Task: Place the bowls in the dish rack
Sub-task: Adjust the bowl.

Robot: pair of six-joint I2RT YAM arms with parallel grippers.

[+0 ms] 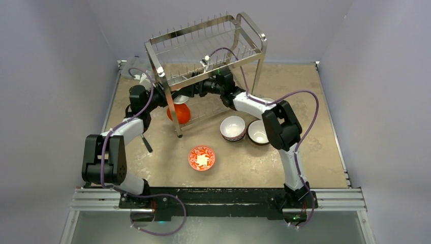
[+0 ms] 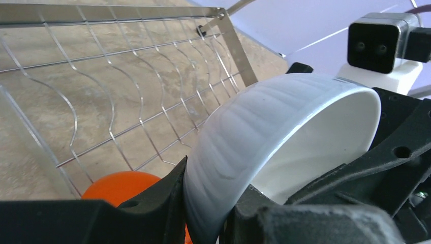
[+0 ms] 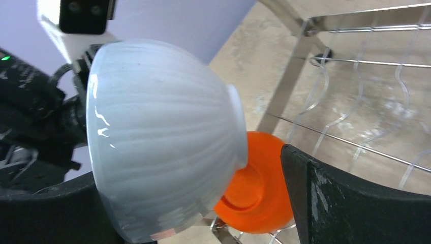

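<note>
The left jaws were pinched on the wall of a white bowl [image 2: 284, 132], one finger [image 2: 167, 203] outside and the other inside the rim. The right jaws stood wide open around the same bowl, with one finger [image 3: 330, 198] clear of it. The bowl was in the air, tipped on its side. Its axis was roughly level and its foot was turned toward an orange bowl [image 3: 259, 188].

Both arms reached in under the top tier of the rack [image 1: 203, 46] and met near its left end. The left arm [image 1: 127, 129] was folded at the elbow, with its forearm stretched forward. The right arm [image 1: 277, 124] was bent at the right and reached across to the left.

The orange bowl stood on edge in the lower tier beside the front-left leg [image 1: 173, 112]. That leg and the wire tier above crowded the jaws.

On the worktop [image 1: 305, 157] sat a red floral bowl [image 1: 202, 158]. A dark-sided white bowl [image 1: 233, 127] sat touching a brown bowl [image 1: 258, 132]. All three were upright.
</note>
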